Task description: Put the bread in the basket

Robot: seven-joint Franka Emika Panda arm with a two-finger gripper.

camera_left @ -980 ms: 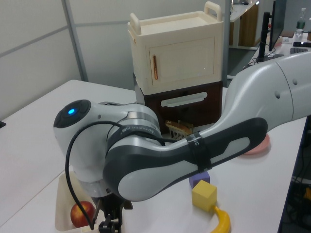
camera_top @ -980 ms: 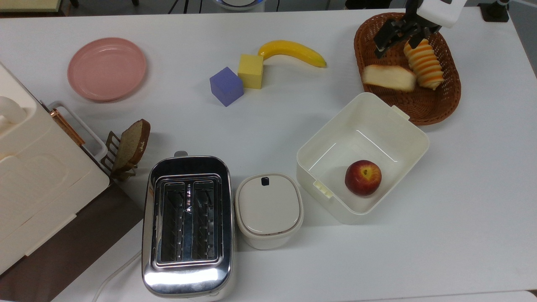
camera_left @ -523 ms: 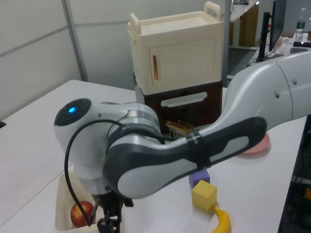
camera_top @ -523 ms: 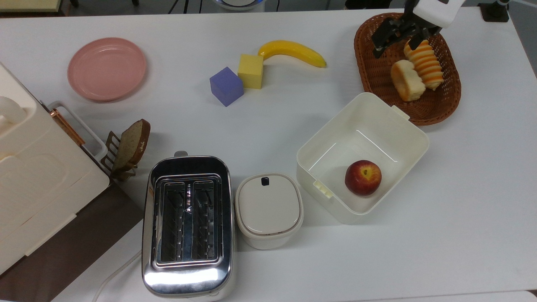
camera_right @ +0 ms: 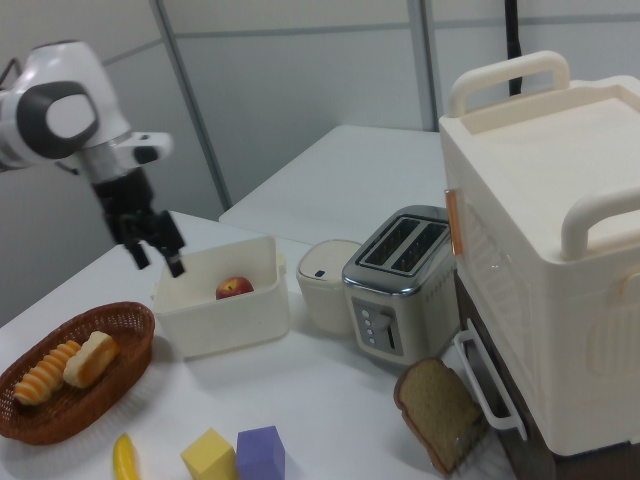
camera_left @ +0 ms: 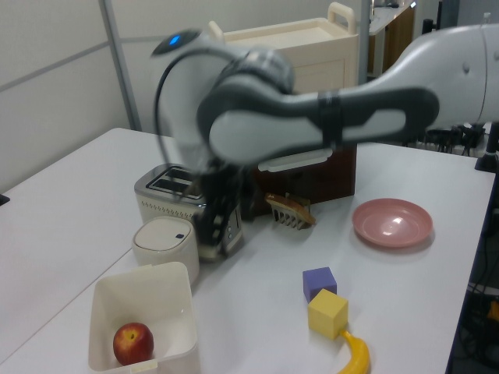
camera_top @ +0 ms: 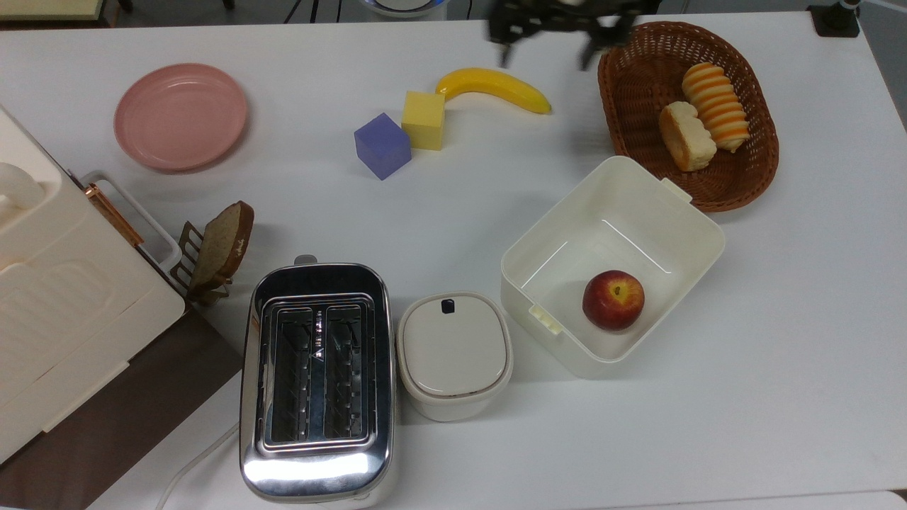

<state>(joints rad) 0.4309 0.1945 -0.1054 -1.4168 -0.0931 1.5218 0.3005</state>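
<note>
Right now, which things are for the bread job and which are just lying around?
For the job:
bread, lying in the basket
basket
gripper, open and empty

Just lying around:
striped roll
banana
two blocks
pink plate
apple
white tub
toaster

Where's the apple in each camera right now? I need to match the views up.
Top view: the apple lies in the white tub, lower right of centre.
Left view: apple in the same tub, bottom left corner.
Right view: apple peeks over the tub wall, left of centre.
Shared landmark: the lidded white container beside the tub.
</note>
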